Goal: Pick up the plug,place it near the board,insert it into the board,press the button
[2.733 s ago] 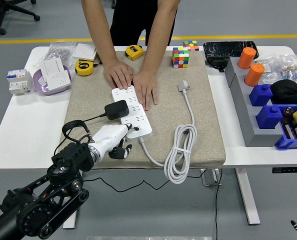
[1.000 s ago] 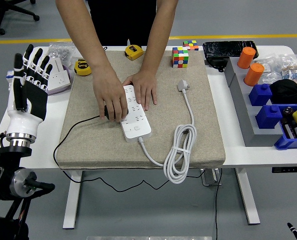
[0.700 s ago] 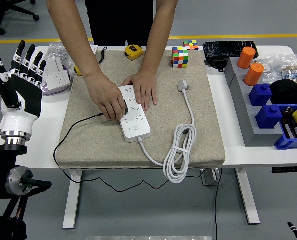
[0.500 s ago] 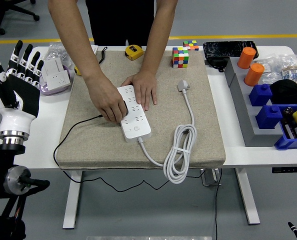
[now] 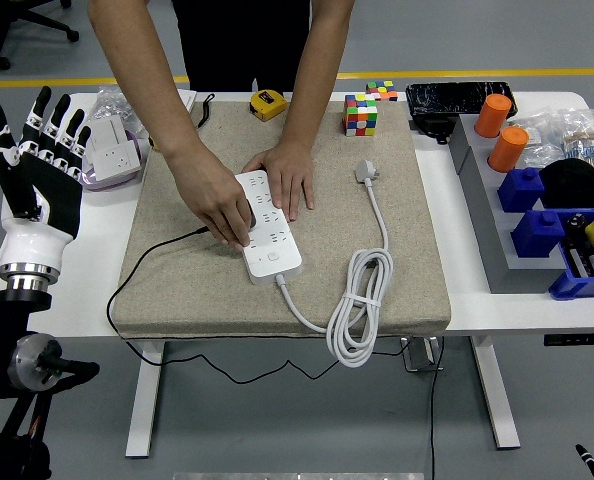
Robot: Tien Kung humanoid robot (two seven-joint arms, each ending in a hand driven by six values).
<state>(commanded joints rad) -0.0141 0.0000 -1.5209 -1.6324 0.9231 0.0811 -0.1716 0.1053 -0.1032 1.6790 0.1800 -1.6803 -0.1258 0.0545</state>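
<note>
Head view: left hand is raised at the left edge, fingers spread wide, nothing held. Board is steadied by a person's hands, one covering the plug, so insertion cannot be judged; pressing apparently remains.

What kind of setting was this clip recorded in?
Most likely a robotics lab or test workshop: a white table with a beige mat laid out as a work area, blue parts bins at its right side, a yellow floor line behind, and an office chair at top left.
</note>
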